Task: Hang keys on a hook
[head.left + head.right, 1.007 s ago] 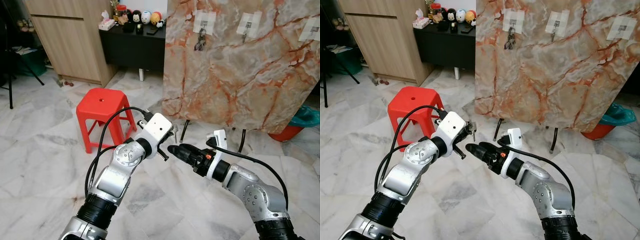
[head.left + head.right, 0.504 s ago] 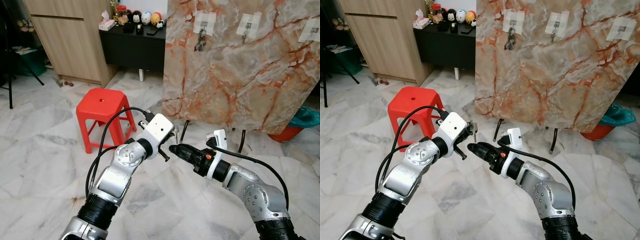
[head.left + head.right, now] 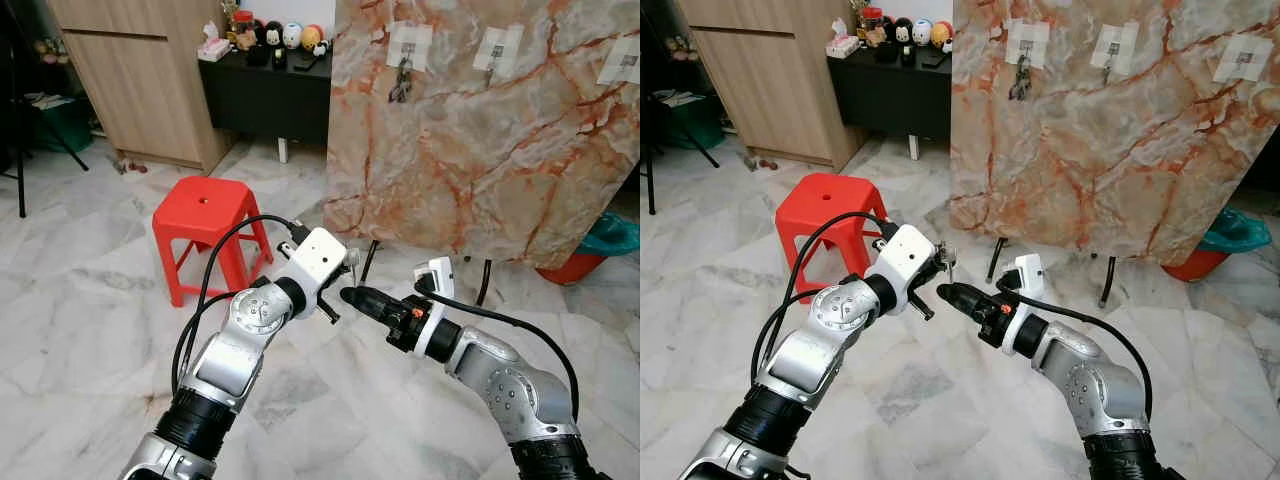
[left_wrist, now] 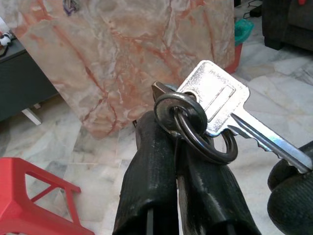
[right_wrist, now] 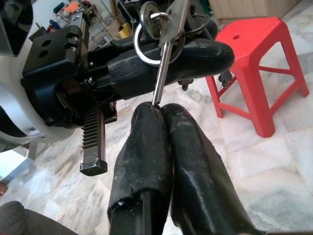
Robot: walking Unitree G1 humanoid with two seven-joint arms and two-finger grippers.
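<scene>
A silver key on a metal ring [image 4: 210, 100] is held low in front of me, over the marble floor. My left gripper [image 3: 345, 262] is shut on the ring [image 4: 195, 134], and the key blade sticks out sideways. My right gripper [image 3: 348, 294] meets it from the right, its two fingers pressed together on the tip of the key blade [image 5: 164, 58]. Ahead stands a marble-patterned board [image 3: 480, 150] with three white hooks: the left hook [image 3: 408, 45] carries another bunch of keys [image 3: 400, 85], the middle hook [image 3: 497, 45] holds a key, and the right hook [image 3: 622, 60] is bare.
A red plastic stool [image 3: 205, 215] stands on the floor at the left. Behind it are a wooden cupboard [image 3: 140, 80] and a black sideboard [image 3: 265, 90] with small figures on top. An orange basin with a teal bag [image 3: 600, 250] sits at the board's right foot.
My right gripper has edged slightly up and toward the left gripper, closing in on the key's tip. The left arm has barely moved.
</scene>
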